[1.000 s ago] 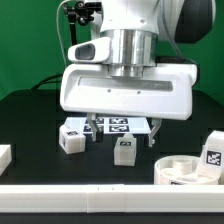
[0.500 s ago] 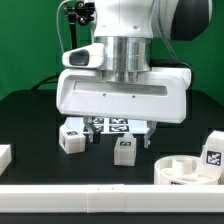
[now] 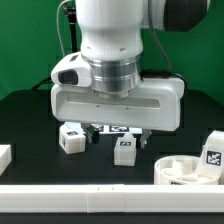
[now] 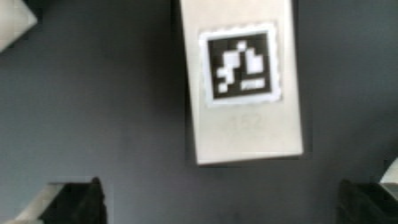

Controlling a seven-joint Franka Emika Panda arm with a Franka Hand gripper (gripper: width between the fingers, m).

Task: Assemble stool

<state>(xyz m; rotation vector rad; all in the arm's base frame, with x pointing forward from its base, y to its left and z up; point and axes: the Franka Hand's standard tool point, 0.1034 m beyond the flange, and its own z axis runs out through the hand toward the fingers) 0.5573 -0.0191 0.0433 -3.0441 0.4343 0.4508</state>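
Pincer [image 3: 121, 136] wide open and empty, hovering low over the table [image 3: 25, 120]. In the wrist view, 1 tagged leg [image 4: 240, 85] lies flat, just clear of the fingertips [image 4: 71, 202]. 2nd leg [image 3: 70, 137] sits near it. Seat [image 3: 180, 172] is well off to the exterior view's right, with the 3rd leg [image 3: 212, 150] by it.

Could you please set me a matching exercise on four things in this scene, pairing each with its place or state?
Things:
1. seat disc
2. gripper
3. plain white block
4. marker board

Places or states:
A. at the exterior view's left edge
B. open, gripping nothing
C. at the exterior view's lower right
D. lying flat, below the gripper

Pairs: 1-C, 2-B, 3-A, 4-D.
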